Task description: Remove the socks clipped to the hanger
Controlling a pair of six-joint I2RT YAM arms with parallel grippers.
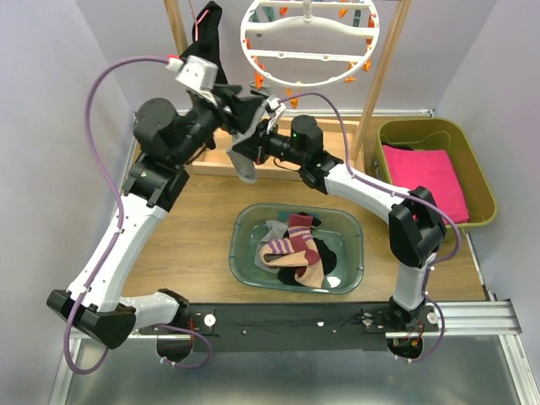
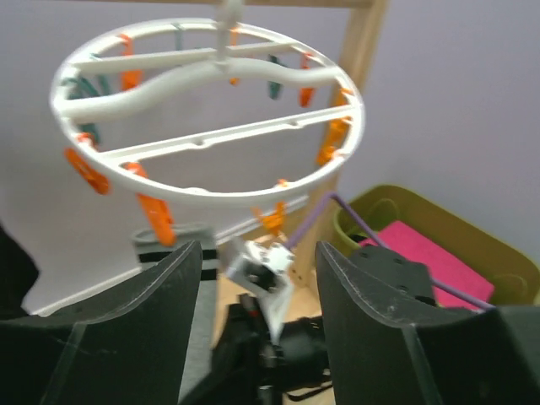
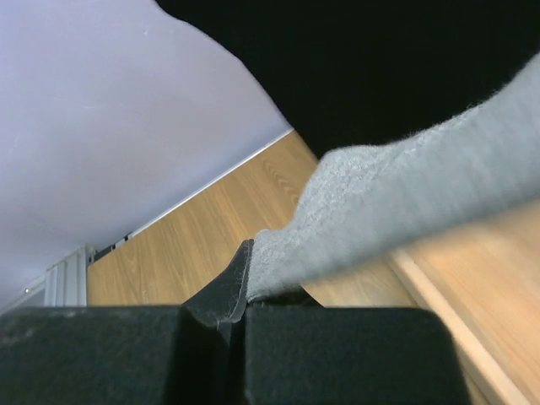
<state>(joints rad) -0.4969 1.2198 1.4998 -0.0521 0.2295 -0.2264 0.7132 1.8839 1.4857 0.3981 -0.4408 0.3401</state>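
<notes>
- Hanger: white plastic ring with wavy and straight inner bars. It hangs at the back of the bench, between the posts of a wooden frame. Orange pegs dangle round its rim.
- Grey sock: one item, with a black-striped cuff. It is up in the air under the near-left part of the ring, above the frame's base rail, with the foot hanging down. The cuff sits just below an orange peg; whether that peg grips it cannot be told.
- Right end effector: fingers pressed together, pinching a fold of the grey sock. It is reached in from the right, below the ring.
- Left end effector: fingers spread wide, nothing between them. It is raised beside the sock, pointing at the ring from the left and just beside the right one.
- Clear basin: stands on the bench between the two arms, well apart from the hanger.
- Socks in the basin: a loose heap of maroon-striped, tan, black and grey pieces.
- Olive bin: stands at the right edge of the bench.
- Pink cloth: folded, lying in the olive bin.
- Black garment: hangs at the top of the left post, left of the ring.
</notes>
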